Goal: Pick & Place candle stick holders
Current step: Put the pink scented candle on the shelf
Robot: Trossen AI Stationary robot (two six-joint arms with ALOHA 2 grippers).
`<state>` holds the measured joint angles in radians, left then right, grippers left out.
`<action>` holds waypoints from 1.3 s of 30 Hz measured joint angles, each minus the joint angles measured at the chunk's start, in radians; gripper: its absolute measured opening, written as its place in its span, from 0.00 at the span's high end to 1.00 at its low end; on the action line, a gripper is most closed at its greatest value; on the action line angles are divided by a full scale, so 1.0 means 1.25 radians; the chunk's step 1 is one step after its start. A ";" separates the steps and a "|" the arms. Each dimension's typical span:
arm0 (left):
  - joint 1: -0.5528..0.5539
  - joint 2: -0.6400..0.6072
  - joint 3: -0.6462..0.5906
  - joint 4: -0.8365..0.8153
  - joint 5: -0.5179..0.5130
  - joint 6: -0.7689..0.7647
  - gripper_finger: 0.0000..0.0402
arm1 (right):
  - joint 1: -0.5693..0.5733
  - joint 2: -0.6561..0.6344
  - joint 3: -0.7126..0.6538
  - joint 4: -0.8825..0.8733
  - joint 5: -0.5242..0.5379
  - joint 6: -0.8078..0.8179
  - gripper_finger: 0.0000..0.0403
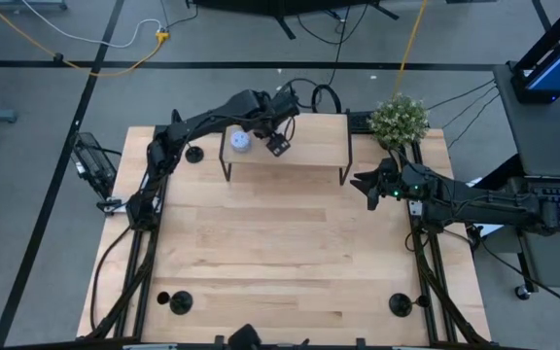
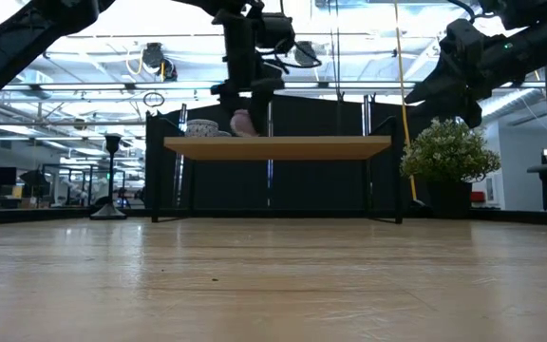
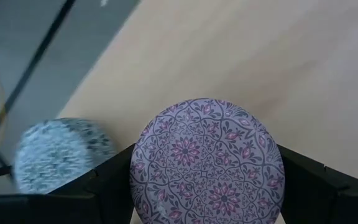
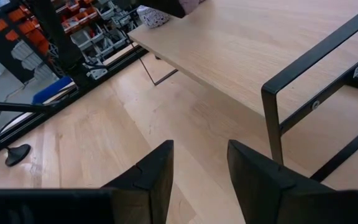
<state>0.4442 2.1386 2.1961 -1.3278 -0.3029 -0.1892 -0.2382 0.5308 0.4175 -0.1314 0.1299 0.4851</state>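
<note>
Pale wood covers the desk (image 1: pixel 280 253), with a small black-framed shelf (image 1: pixel 290 156) standing along its far edge and a potted plant (image 1: pixel 399 119) at the far right corner. Three candle stick holders show in the high view: one (image 1: pixel 194 154) on the desk just left of the shelf, which the low view shows upright, one (image 1: pixel 177 303) near the front left corner and one (image 1: pixel 399 304) near the front right corner. None of them sits on the shelf, so as far as can be judged the placing of holders has not begun, or at least none is in hand.

Instead, the left gripper (image 3: pixel 207 186) hovers over the left part of the shelf with its jaws clenched around a round lid-like disc (image 3: pixel 207 163) patterned in purple; a second, pale speckled round object (image 3: pixel 61 152) lies just beside it on the shelf top.

Over at the right edge of the desk, below the plant, the right gripper (image 4: pixel 197 174) waits with its jaws partly closed and nothing between them, pointing toward the shelf's right leg.
</note>
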 joint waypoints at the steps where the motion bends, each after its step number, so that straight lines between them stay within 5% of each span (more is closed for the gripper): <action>1: 0.001 0.000 -0.006 -0.001 -0.011 -0.003 0.26 | 0.000 0.000 0.000 0.000 0.000 -0.001 0.65; 39: 0.031 -0.042 -0.065 -0.060 0.023 0.003 0.17 | 0.000 0.000 0.000 0.000 0.000 0.000 0.65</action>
<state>0.4831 2.0866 2.1147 -1.4033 -0.2745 -0.1856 -0.2382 0.5312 0.4179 -0.1318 0.1299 0.4854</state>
